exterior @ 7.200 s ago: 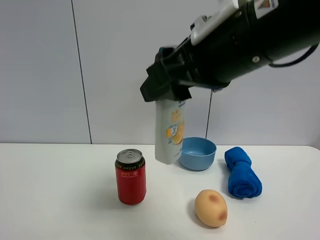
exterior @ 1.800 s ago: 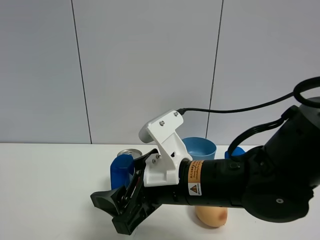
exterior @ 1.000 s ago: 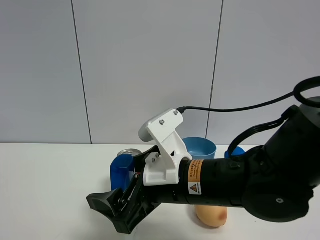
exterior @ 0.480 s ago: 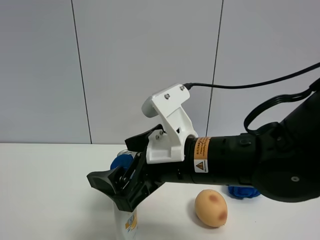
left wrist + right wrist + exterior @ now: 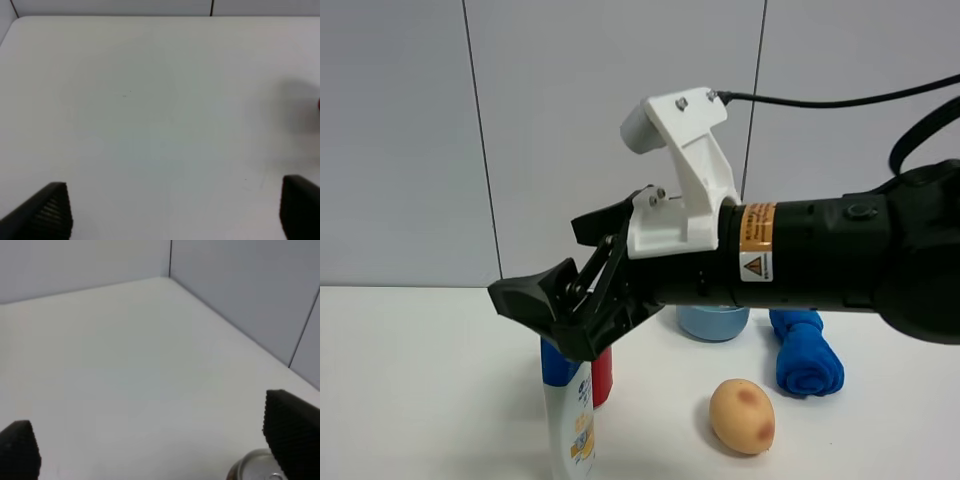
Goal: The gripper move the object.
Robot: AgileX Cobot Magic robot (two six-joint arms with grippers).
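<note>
While the right end effector point(image 5: 555, 310) hangs spread and empty | bottle point(image 5: 570, 425) upright | bowl point(image 5: 712, 322) contents hidden

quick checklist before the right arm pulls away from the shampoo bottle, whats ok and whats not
1. Right gripper released: ok, the jaws stand wide with nothing between the fingertips in the right wrist view.
2. Shampoo bottle upright on the table: ok as far as it shows; its base is cut off by the frame edge.
3. Gripper clear of the bottle's cap: cannot tell, the black claw overlaps it in the high view.
4. Red can standing: ok; it is just behind the bottle, contact cannot be told.
5. Potato, blue towel and blue bowl off to the side: ok.
6. Left gripper empty: ok, open over bare table.
</note>
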